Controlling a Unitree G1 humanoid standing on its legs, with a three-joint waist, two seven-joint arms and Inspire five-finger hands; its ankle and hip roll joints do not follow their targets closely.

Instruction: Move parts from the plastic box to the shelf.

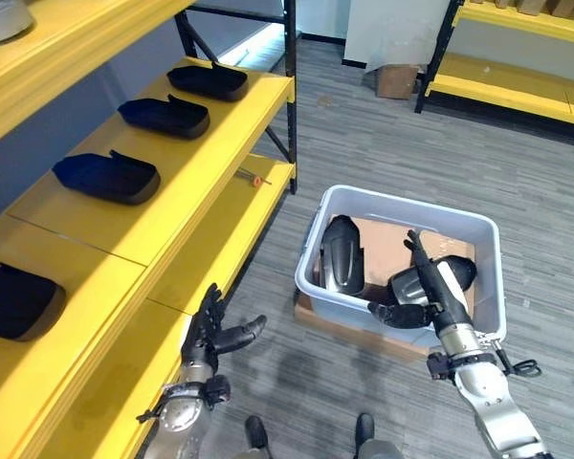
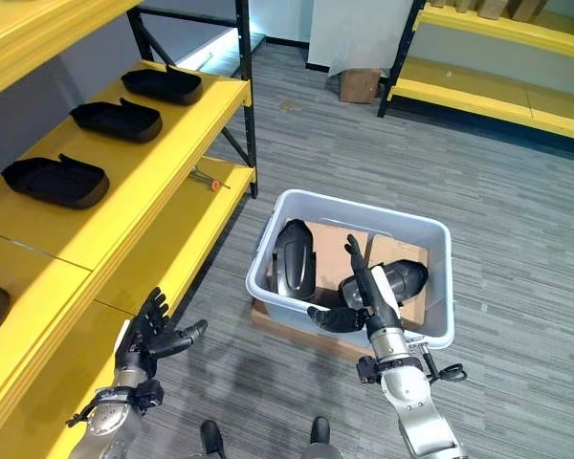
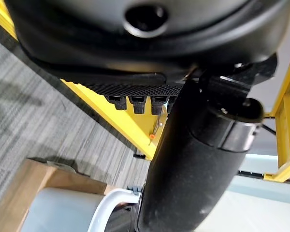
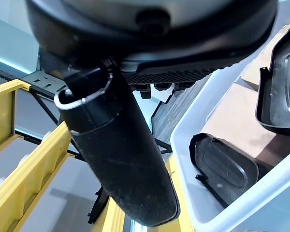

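A pale grey plastic box (image 1: 402,202) stands on the floor to the right of the yellow shelf (image 1: 187,182). Two black parts lie in it: one (image 1: 342,253) at its left, one (image 1: 456,273) at its right. My right hand (image 1: 423,285) is over the right part, open, with fingers straight and thumb spread; I cannot tell if it touches. In the right wrist view its thumb (image 4: 121,154) stands to the left of both parts (image 4: 227,166). Several black parts (image 1: 107,177) lie in a row on the shelf. My left hand (image 1: 209,335) is open and holds nothing, beside the shelf's lower board.
Flat cardboard (image 1: 359,335) lies under the box. A small orange-tipped tool (image 1: 254,178) rests on the lower shelf board. A second yellow shelf (image 1: 517,57) and a cardboard carton (image 1: 397,81) stand at the back right, across grey floor.
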